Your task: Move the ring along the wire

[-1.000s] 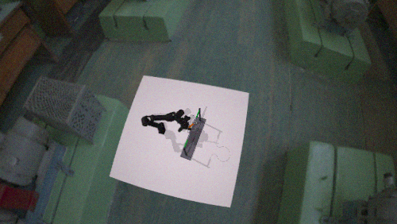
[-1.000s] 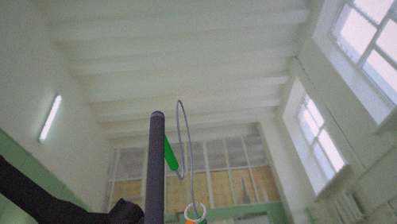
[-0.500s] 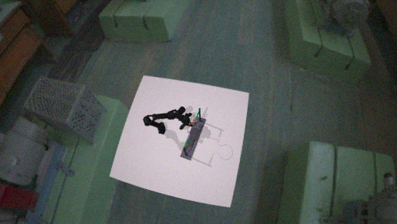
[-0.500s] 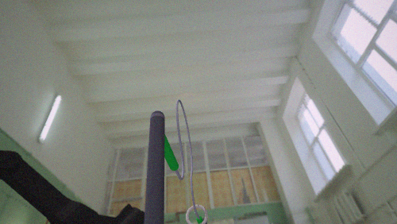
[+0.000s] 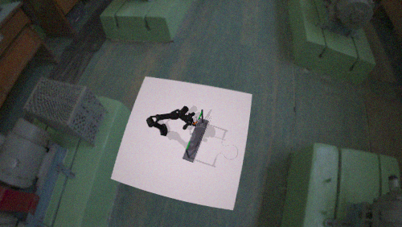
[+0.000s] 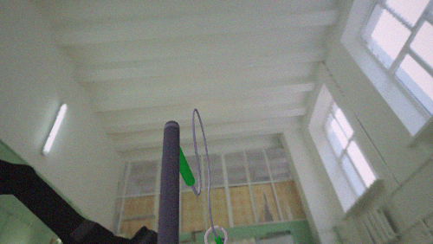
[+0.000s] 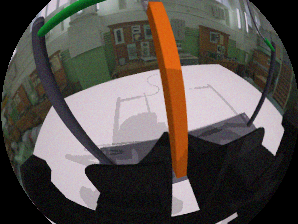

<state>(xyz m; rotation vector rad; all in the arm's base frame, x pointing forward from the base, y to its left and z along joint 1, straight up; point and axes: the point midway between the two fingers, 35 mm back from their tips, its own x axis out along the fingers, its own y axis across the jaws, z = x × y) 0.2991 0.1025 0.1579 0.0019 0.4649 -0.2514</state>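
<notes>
1. industrial hall w/ green machine blocks (image 5: pixel 137 20) round a white mat (image 5: pixel 169 169) on the floor; high beamed ceiling and tall windows (image 6: pixel 400 48) seen from the low exterior cam.
2. on the mat: a dark base plate (image 5: pixel 192 150) carrying two posts and the wire; black arm (image 5: pixel 170 116) reaches in from the mat's left side toward the plate's far end.
3. gripper (image 7: pixel 174 163) is clamped on the orange handle (image 7: pixel 168 83); jaws sit at the handle's lower end, both sides of it.
4. handle's long axis runs straight out from the jaws, up the wrist view, to the ring (image 6: pixel 215 235) at its far tip. in the wrist view the ring itself is too small to make out; from the exterior cam it shows pale, low in frame, round a green bit of wire, prob the goal segment.
5. key relation: the thin grey wire (image 6: pixel 200 147) loops up and away from the ring, then comes back down to the green segment (image 6: pixel 186 169) beside the near post (image 6: pixel 170 182). so the ring has already passed that loop, handle trailing back toward the arm.
6. judgement: at the end of the traverse; ring needs to be left hanging on the green part.
7. no brands, labels or readable writing anywhere.
</notes>
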